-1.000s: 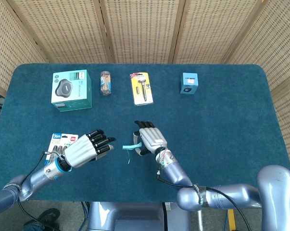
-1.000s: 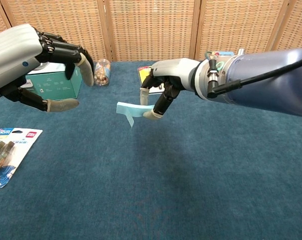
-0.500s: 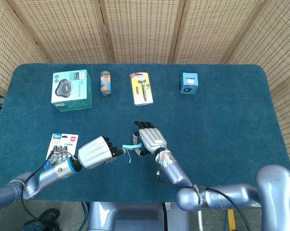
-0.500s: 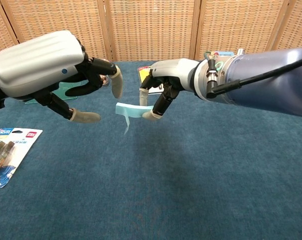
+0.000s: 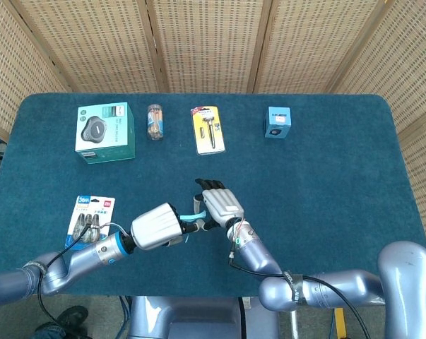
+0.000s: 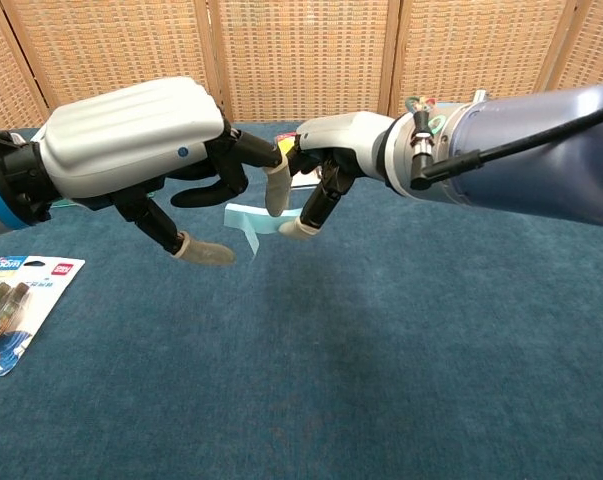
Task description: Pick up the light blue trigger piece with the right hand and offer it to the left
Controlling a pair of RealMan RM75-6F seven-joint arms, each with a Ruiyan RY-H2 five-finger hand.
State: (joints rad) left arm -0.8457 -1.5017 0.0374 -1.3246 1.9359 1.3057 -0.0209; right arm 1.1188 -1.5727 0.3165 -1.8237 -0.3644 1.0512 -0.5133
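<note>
The light blue trigger piece (image 6: 243, 216) is a thin strip with a downward hook, held above the blue table. My right hand (image 6: 326, 165) pinches its right end between thumb and a finger. My left hand (image 6: 131, 150) has come in from the left. One of its fingertips (image 6: 276, 192) sits just above the strip and the thumb (image 6: 205, 251) lies below it, with a gap to the strip. In the head view the left hand (image 5: 156, 226) and right hand (image 5: 220, 203) meet at the piece (image 5: 193, 217), which is mostly visible there.
A correction tape blister pack (image 5: 92, 215) lies left of the left hand. Along the far side stand a teal box (image 5: 105, 132), a small jar (image 5: 155, 121), a yellow blister pack (image 5: 208, 129) and a small blue box (image 5: 277, 122).
My left hand has moved right, up to the trigger piece, and its fingers now bracket the strip's free end. The right hand has stayed put, still pinching the piece.
</note>
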